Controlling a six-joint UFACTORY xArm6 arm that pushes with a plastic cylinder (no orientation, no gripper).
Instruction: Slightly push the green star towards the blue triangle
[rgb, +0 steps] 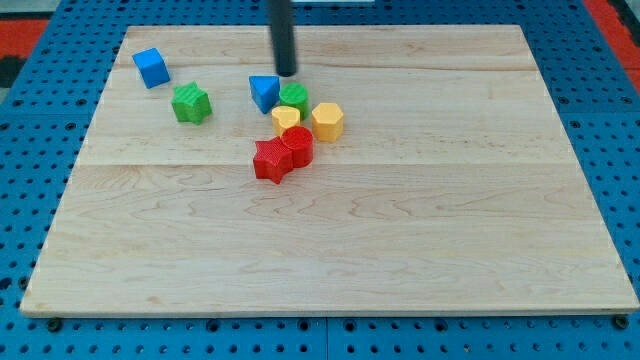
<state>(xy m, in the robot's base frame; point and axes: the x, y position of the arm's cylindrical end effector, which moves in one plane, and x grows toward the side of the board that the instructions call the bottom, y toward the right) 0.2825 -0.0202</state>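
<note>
The green star (190, 103) lies on the wooden board at the view's upper left. The blue triangle (264, 92) lies to its right, with a gap between them. My tip (287, 73) is at the lower end of the dark rod, just above and to the right of the blue triangle and above a green round block (294, 97). The tip is well to the right of the green star and does not touch it.
A blue cube (151, 67) lies at the upper left. A cluster sits in front of the triangle: a yellow block (286, 119), a yellow hexagon (327, 121), a red round block (298, 145) and a red star (270, 161). The board edge (330, 312) meets a blue pegboard.
</note>
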